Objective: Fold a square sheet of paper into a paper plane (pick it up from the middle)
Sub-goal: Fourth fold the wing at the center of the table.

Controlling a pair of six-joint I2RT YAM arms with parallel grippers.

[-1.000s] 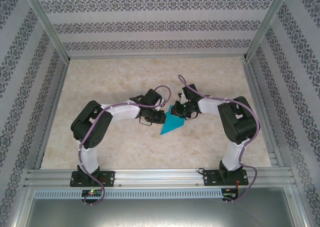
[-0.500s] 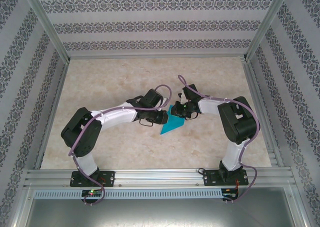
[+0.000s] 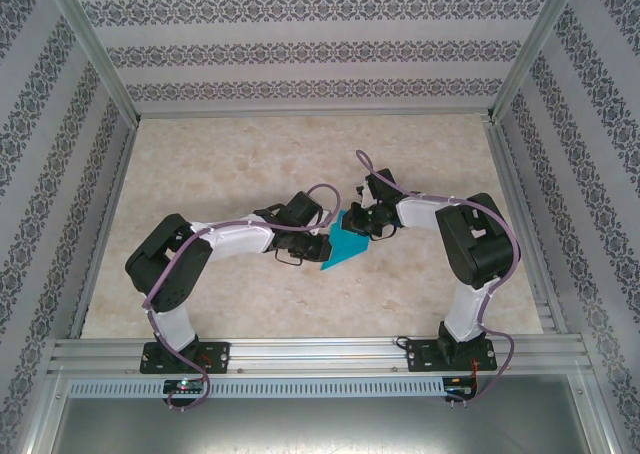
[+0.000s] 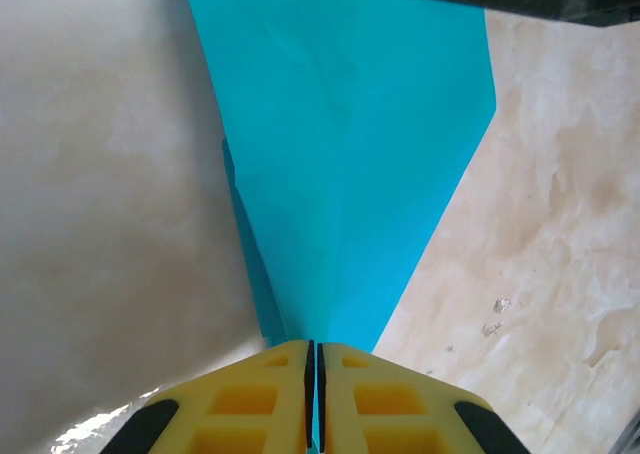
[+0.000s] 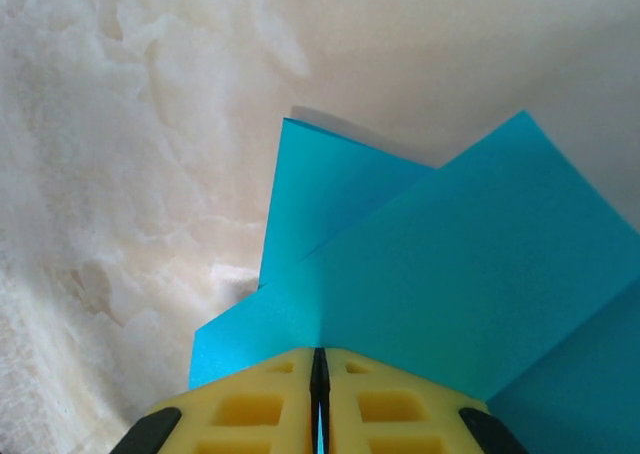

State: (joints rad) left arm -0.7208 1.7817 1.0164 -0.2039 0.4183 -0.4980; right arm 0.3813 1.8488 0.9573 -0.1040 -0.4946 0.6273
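The teal-blue sheet of paper [image 3: 347,245] is folded into a pointed, plane-like wedge near the table's middle, its tip toward the near left. My left gripper [image 3: 322,246] is shut on its left side. In the left wrist view the yellow fingers [image 4: 250,394] pinch the narrow end of the paper [image 4: 350,154], which fans out wider away from the gripper [image 4: 315,346]. My right gripper [image 3: 366,224] is shut on the far right part. In the right wrist view the gripper [image 5: 320,352] clamps overlapping folded layers of the paper [image 5: 440,264].
The marble-patterned tabletop [image 3: 240,154] lies open around the paper. Aluminium frame rails [image 3: 310,349] run along the near edge, and patterned walls [image 3: 320,49] enclose the back and sides. Both arms bend inward toward the centre.
The left arm has shifted and its gripper has slid toward the near side along the paper's left edge and closed on it. The right gripper and the paper have hardly moved.
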